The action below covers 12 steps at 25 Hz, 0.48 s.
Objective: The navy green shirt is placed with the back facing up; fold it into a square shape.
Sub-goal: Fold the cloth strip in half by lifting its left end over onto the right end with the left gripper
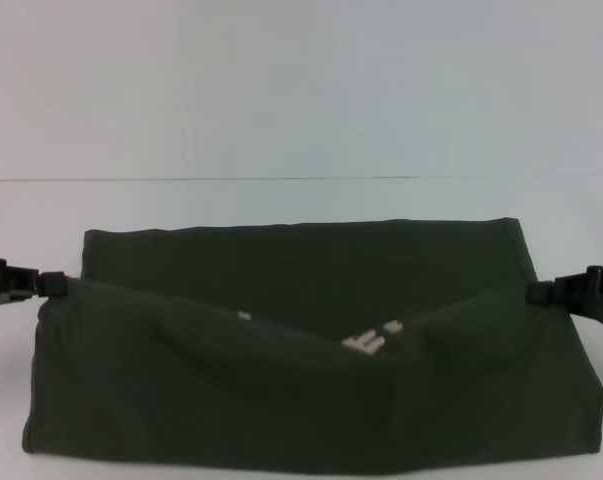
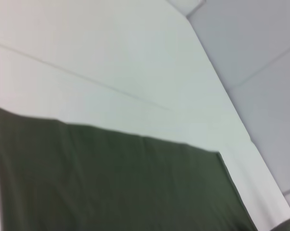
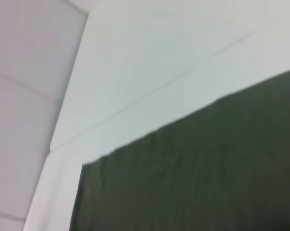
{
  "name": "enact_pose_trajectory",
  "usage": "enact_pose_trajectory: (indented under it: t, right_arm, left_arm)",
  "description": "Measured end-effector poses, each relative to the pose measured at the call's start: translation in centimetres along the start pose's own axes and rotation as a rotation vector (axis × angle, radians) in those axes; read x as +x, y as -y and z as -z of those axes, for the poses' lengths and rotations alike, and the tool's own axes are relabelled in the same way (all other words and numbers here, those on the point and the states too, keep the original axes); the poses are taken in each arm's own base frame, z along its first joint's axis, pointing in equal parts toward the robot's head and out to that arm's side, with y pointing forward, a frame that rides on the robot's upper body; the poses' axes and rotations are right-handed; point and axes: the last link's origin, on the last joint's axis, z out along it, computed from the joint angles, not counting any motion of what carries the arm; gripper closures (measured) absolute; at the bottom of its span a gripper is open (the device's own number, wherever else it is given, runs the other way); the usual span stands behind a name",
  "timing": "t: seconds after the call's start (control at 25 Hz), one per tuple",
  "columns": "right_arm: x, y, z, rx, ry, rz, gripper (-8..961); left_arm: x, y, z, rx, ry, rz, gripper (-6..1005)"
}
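Grippers, left gripper [image 1: 51, 284] and right gripper [image 1: 529, 292], each pinch the navy green shirt [image 1: 301, 400] at frame edges; you carry both forward evenly.

we see the navy green shirt [image 1: 281, 390] spread wide across the white table [image 1: 301, 130], taking up the near half of the scene. its far edge runs straight from left to right, and a nearer layer of fabric is lifted at both ends and sags in the middle. in that sag, a little right of centre, bits of cream lettering [image 1: 369, 340] peek out. the left gripper [image 1: 53, 284] comes in from the left edge and pinches the raised fabric at the shirt's left side. the right gripper [image 1: 533, 293] comes in from the right edge and pinches the raised fabric at the right side. a thin seam [image 1: 231, 180] crosses the table beyond the shirt.
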Motion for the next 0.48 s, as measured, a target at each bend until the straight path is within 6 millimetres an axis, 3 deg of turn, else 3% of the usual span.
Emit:
enact_pose_trajectory:
  t: [0.48]
  right_arm:
    - [-0.87, 1.02, -0.89, 0.019, 0.158, -0.043, 922]
  left_arm:
    - [1.05, 0.96, -0.92, 0.020, -0.161, 0.016, 996]
